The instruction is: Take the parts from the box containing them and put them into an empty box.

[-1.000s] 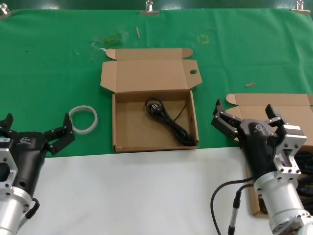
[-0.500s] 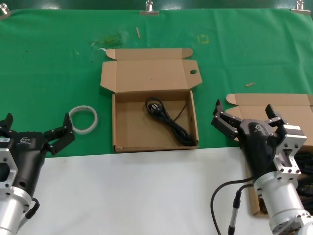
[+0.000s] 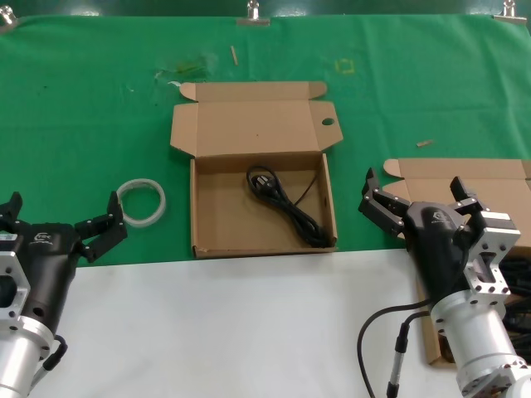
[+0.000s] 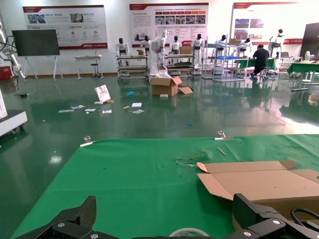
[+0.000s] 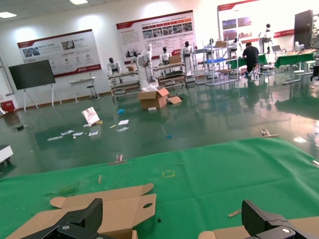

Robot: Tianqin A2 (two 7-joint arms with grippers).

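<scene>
Head view of a two-arm transfer of power cords between cardboard mailer boxes. The right gripper [image 3: 412, 197], jaws spread wide and holding nothing, hangs above the left part of the source box's open lid at the table's right edge; dark cords [image 3: 518, 282] show beside the right arm, mostly hidden by it. The left gripper [image 3: 58, 220], likewise open and empty, sits parked at the near left, beside a white tape ring [image 3: 141, 201]. The receiving box [image 3: 259, 128], marked by the oval hole in its lid flap, lies open at centre and already holds one coiled cord with plug [image 3: 286, 206]. The step in hand appears to be a fresh reach into the source box: the right gripper would do well to descend over a moulded plug or a bunched loop rather than a single thin strand, and to lift straight up so neighbouring cords do not drag along. The surface is a green cloth [image 3: 83, 99] clipped at its far edge, with a white sheet [image 3: 232, 332] over the near part. The wrist views show a large hall with a glossy green floor, wall posters, shelving, and scattered cartons.
</scene>
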